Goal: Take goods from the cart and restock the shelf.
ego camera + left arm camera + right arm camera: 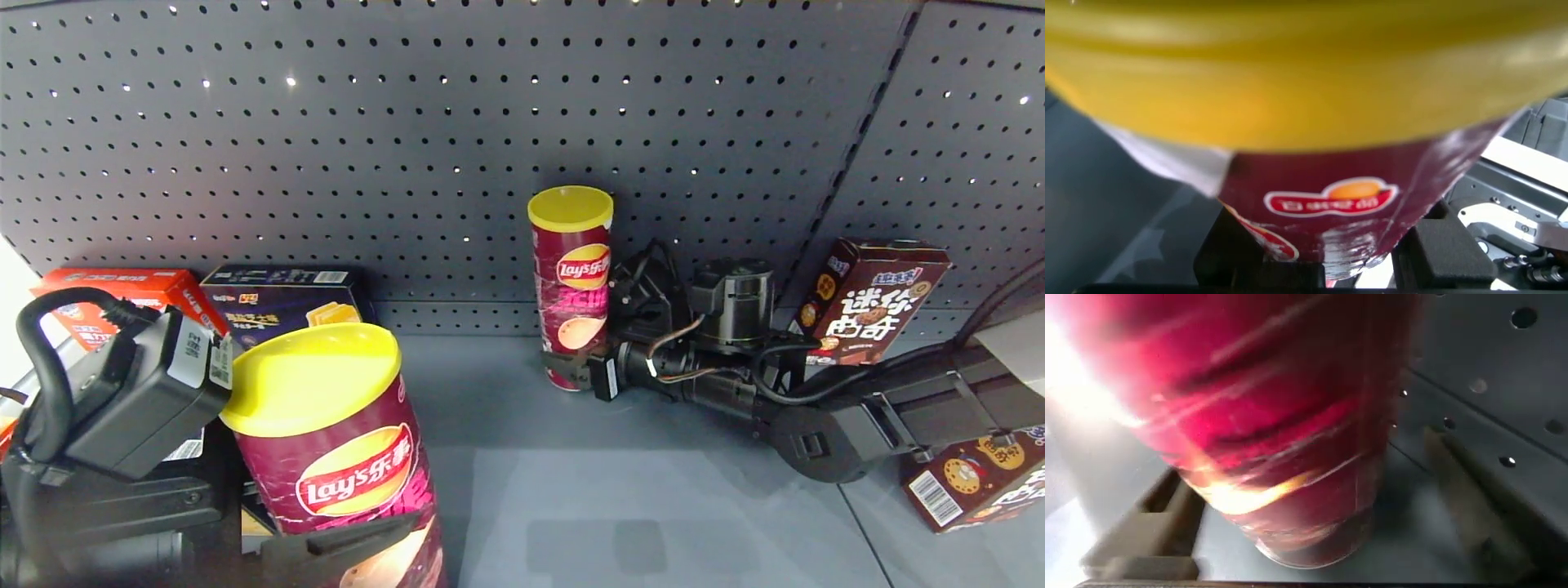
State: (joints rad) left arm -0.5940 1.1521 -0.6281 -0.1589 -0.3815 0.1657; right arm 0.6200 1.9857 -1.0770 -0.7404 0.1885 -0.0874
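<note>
One chips can (571, 278) with a yellow lid stands upright on the grey shelf (637, 490), near the pegboard back wall. My right gripper (571, 371) sits at its base. In the right wrist view the fingers (1462, 486) are spread wider than the can (1282, 433), with a gap on one side, so the gripper is open. A second chips can (335, 441) is held upright at the front left, with my left gripper (343, 547) shut on its lower body. The left wrist view shows this can (1331, 204) from above, between dark pads (1445, 253).
A red box (122, 298) and a dark blue box (286, 298) stand at the back left. A brown cookie box (878, 302) leans at the back right, and another (980, 482) lies at the right edge. The shelf's middle front is bare.
</note>
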